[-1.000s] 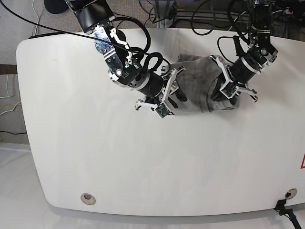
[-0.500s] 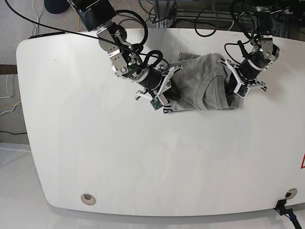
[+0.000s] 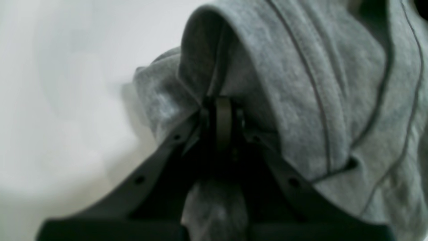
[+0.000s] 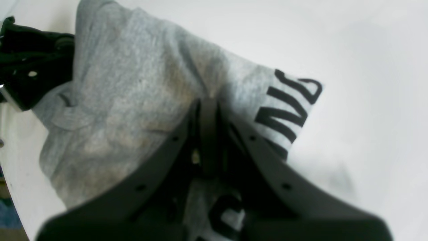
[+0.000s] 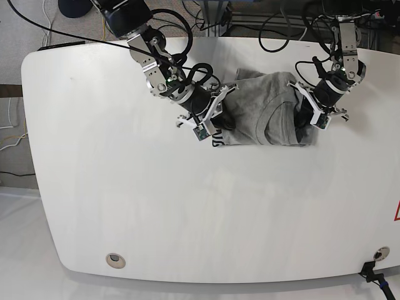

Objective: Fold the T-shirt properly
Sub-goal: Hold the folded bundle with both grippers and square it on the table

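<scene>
White and smooth, the bench (image 5: 125, 206) holds the grey T-shirt (image 5: 262, 115) near its far edge, between the two arms. The T-shirt lies bunched up, with black letters (image 4: 287, 110) showing at one corner. The left claw (image 3: 222, 110) is pinched tight on a thick fold of grey cloth at one end. The right claw (image 4: 207, 107) is pinched tight on the cloth at the other end, beside the letters.

base overhead of table (image 5: 125, 206), wrist views close, sharing t-shirt (image 5: 262, 115)
</scene>
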Robot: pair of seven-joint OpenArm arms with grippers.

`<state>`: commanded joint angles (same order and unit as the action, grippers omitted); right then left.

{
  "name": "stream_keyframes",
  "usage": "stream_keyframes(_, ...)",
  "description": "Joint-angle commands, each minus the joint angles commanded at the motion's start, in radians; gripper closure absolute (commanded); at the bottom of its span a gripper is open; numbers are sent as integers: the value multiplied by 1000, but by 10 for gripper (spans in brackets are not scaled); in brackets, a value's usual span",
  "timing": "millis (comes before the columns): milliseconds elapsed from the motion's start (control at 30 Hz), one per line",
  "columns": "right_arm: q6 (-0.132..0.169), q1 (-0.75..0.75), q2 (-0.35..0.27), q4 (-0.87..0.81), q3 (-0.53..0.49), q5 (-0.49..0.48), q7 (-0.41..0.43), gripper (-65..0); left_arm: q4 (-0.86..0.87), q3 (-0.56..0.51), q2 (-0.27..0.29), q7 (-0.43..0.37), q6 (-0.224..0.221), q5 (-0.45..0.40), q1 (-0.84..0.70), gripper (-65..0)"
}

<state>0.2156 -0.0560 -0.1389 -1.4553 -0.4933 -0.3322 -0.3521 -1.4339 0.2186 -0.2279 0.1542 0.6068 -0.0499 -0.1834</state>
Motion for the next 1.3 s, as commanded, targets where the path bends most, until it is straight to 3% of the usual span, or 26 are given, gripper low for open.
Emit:
stream_keyframes(333, -3, -158, 5, -115, -2, -3, 0, -8, 109, -64, -20, 0, 5, -2, 158, 0)
stream_keyframes(467, -3, -184, 52, -109, -2, 2, 0, -8, 133, -124, -20, 0, 5, -2, 201, 0)
stream_keyframes(600, -3, -180, 60, -126, -2, 2, 0, -11, 107, -143, -20, 0, 5, 0, 210, 0)
stream_keyframes(700, -3, -164, 54, -193, 0, 2, -60, -13, 32, -133, -20, 2, 5, 2, 210, 0)
stream_keyframes(967, -3, -80, 28, -385, 2, 0, -232, -14, -307, -38, -55, 141, 5, 6, 100, 0)
stream_keyframes(1100, 2, -38, 23, -397, 2, 2, -247, -14, -410, 23, -46, 209, 6, 8, -2, 0)
stream_keyframes(1300, 8, 12, -17, -371, -5, 2, -244, -14, -416, 89, 44, 206, 6, 9, -152, 0)
